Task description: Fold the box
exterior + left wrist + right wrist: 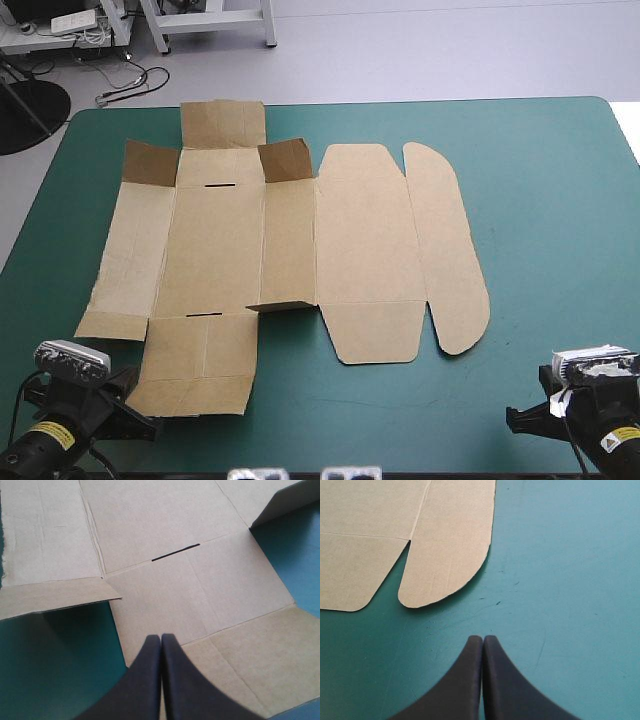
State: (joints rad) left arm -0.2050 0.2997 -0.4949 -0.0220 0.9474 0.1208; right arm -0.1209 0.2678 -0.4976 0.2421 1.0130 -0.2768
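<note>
Noting limits first: the high view shows both arms only in part, cut off at the near corners of the table (pixel 540 180). The left gripper (pixel 161 638) hovers above the board, not touching it.

Box (pixel 290 250): one cut sheet of brown board, lying flat and unfolded on the table's left and middle. Its far flap is close to the far edge and its near flap is beside the left arm. The board is matte, with pressed crease lines between the panels. Two thin dark slots (pixel 218 185) are cut at the far and near ends of the central panel. The rounded flap (pixel 448 250) on the sheet's right side is long, with curved ends. Two small flaps (pixel 285 160) at the far end stand tilted up, their inner faces in shade.

Left gripper: black fingers (pixel 147 680) are pressed together into one point over the sheet's near flap, holding nothing.

Right gripper (pixel 483 639): its fingers are likewise together over bare cover, near the rounded flap's near end but apart from it.

Surface: the teal-green cover (pixel 560 580) is smooth, with faint scuffs and scratches. The table's corners are rounded, and pale grey floor shows beyond the far edge.
</note>
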